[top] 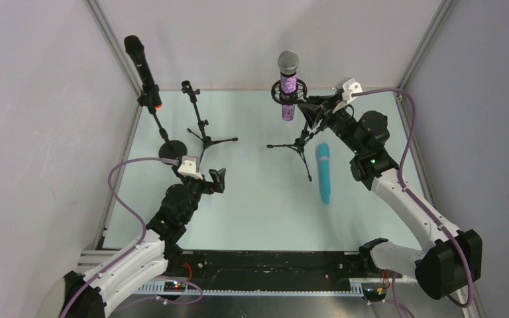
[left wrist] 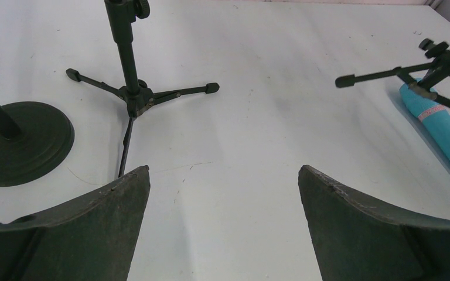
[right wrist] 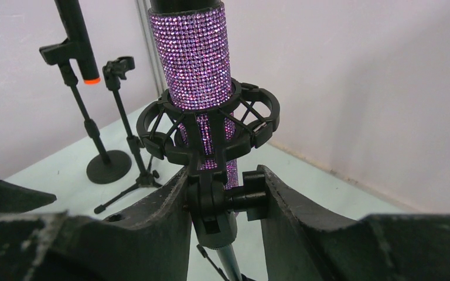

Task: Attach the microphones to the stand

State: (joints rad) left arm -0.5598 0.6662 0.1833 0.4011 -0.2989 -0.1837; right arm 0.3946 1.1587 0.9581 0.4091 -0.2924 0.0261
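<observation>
A pale mint table (top: 258, 205) sits between plain white walls. We see the left arm folded low, elbow bent, with the left gripper (left wrist: 224, 175) spread wide above the tabletop, holding nothing. The right arm stretches far forward. The right gripper (right wrist: 225, 202) is clamped on the swivel joint (right wrist: 220, 202) of a black tripod stand (top: 299, 142), just beneath the ring mount (right wrist: 208, 126) holding the upright purple glitter microphone (top: 288, 93). The plain turquoise-blue microphone (top: 323, 173) lies flat beside that stand. The long black microphone with an orange-red ring (top: 142, 66) sits clipped on a round-base stand (top: 171, 150).
</observation>
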